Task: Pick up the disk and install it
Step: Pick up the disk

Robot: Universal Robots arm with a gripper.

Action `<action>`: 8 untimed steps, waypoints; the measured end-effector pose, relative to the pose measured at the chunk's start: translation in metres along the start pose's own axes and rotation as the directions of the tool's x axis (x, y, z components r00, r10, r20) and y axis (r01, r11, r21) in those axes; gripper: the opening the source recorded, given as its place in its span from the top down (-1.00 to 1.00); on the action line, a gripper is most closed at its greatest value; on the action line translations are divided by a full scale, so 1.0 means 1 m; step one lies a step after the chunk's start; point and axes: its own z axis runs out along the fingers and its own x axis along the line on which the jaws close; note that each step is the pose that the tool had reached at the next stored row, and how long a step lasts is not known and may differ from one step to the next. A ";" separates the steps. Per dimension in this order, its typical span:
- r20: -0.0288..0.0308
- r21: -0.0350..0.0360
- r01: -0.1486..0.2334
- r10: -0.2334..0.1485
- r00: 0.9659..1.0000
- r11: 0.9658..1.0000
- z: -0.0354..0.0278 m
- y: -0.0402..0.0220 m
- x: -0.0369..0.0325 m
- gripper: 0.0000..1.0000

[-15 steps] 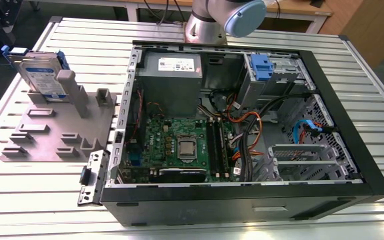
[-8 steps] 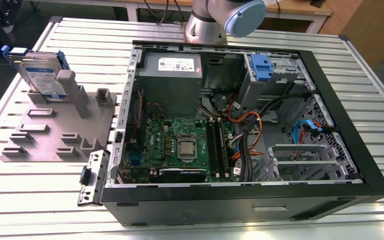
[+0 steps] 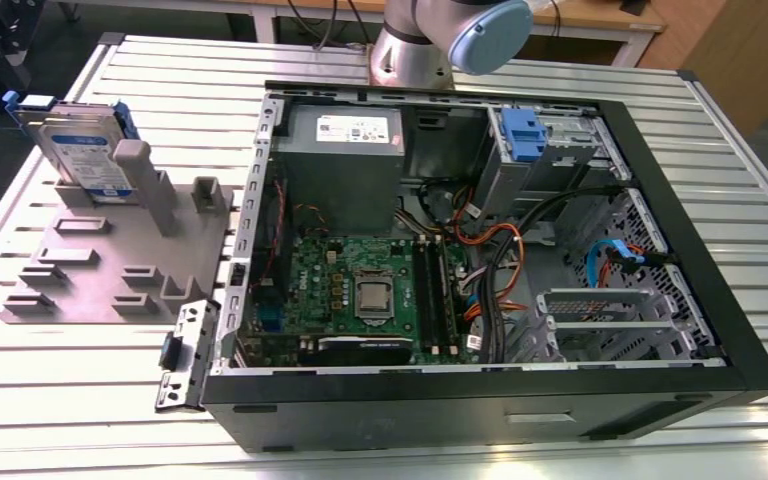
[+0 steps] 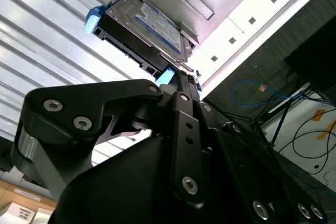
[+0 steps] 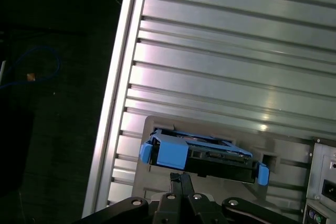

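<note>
The ribbed aluminium table (image 3: 91,420) carries an open black computer case (image 3: 491,400) and a grey slotted holder (image 3: 91,280). In the holder the silver, blue-framed disk (image 3: 84,150) stands on edge. The black gripper (image 5: 181,177) hovers above it, jaws pressed together. A sound grasp likely needs them spread and centred across the frame.

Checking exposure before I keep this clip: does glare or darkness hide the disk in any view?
No. Exterior view: even light, disk plain. Second wrist view: glare blows out the table beside the disk; its label shows. First wrist view: streaky reflections on the table, floor nearly black, disk evenly lit.
</note>
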 end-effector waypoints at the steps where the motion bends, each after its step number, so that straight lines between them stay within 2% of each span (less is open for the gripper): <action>1: 0.000 0.000 0.000 0.000 1.000 1.000 0.0000 0.0000 0.0000 0.79; 8: 0.000 0.000 0.003 -0.003 1.000 1.000 0.0000 0.0000 0.0000 0.79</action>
